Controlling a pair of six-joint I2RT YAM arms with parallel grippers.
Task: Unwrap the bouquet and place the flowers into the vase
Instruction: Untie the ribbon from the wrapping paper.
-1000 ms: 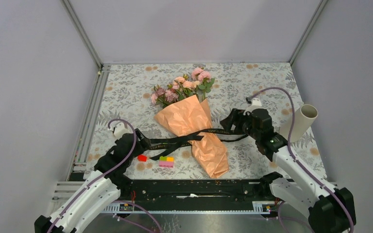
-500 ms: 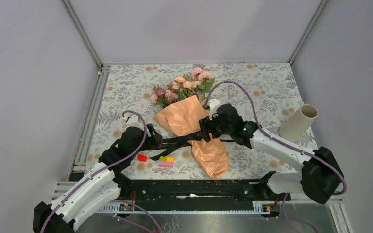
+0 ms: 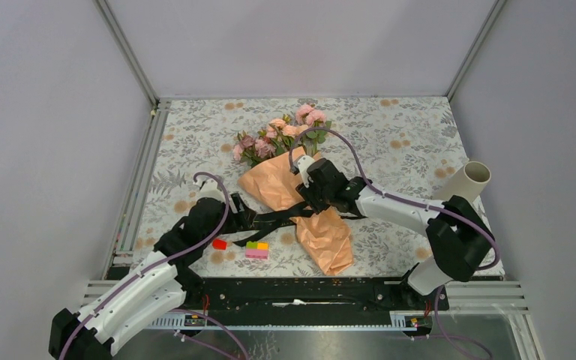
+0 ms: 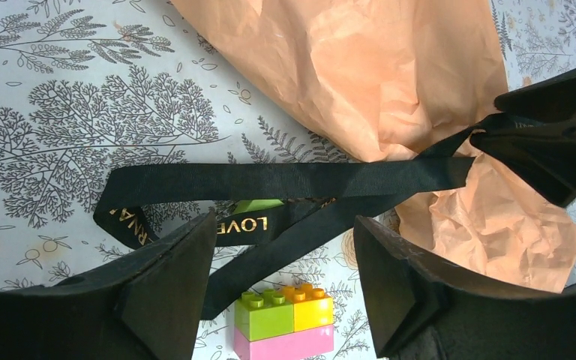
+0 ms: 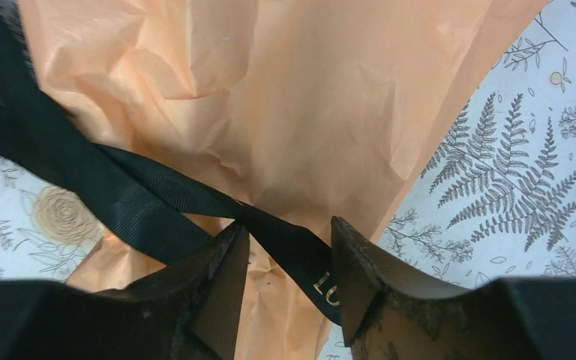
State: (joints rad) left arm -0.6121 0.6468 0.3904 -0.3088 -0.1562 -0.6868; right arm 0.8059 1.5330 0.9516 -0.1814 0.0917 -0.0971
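The left gripper (image 4: 281, 277) hangs low over the worktop (image 3: 405, 135) with its jaws wide apart and nothing held. Loops of the black ribbon (image 4: 285, 180) lie flat on the patterned cloth under the gap between its fingers (image 4: 169, 292). A stack of green, yellow and pink toy bricks (image 4: 285, 322) sits just below the ribbon, and a red brick (image 3: 219, 244) lies to its left.

The right gripper (image 5: 289, 277) is over the middle of the bouquet (image 3: 270, 184). Its jaws are partly open and straddle a strand of ribbon that crosses the orange paper. A little space shows at the finger edges, so no firm pinch is visible.

The bouquet lies on its side in the middle of the worktop, its crinkled paper wrapped round and the ribbon trailing out to the left. The flowers (image 3: 285, 127) stick out of the far end of the paper, pink and peach heads among green leaves. The vase (image 3: 461, 187) stands well apart at the right edge, upright, with its open mouth up.
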